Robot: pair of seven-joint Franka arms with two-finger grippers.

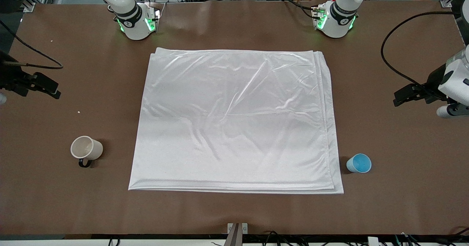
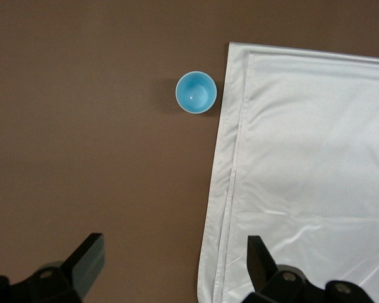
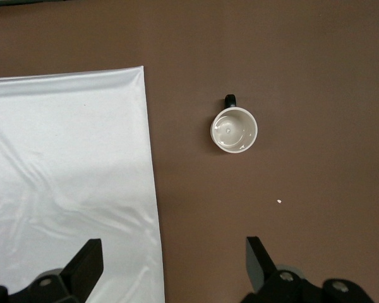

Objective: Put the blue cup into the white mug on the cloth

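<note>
The cloth [image 1: 234,121] lies flat in the middle of the brown table [image 1: 403,202]. It is big, white and shiny, with soft creases. Its edge toward the left arm's end shows a few folded layers stacked on each other. There is a wide strip of bare table all around the cloth.

The blue cup [image 1: 359,163] stands upright on the bare table just beside the cloth's corner, at the left arm's end and near the front camera. It does not touch the cloth. The white mug [image 1: 86,149] stands upright on the bare table at the right arm's end, a bit apart from the cloth. Its small black handle points toward the front camera. Both are open at the top with nothing inside. A tiny white crumb [image 1: 78,112] lies on the table near the mug, a little farther from the front camera.

The left gripper [image 1: 406,95] hangs over the bare table at the left arm's end. In the left wrist view its two fingers [image 2: 88,255] are wide apart and hold nothing. The right gripper [image 1: 45,86] hangs over the bare table at the right arm's end. Its fingers [image 3: 88,262] are wide apart too, with nothing between them.
</note>
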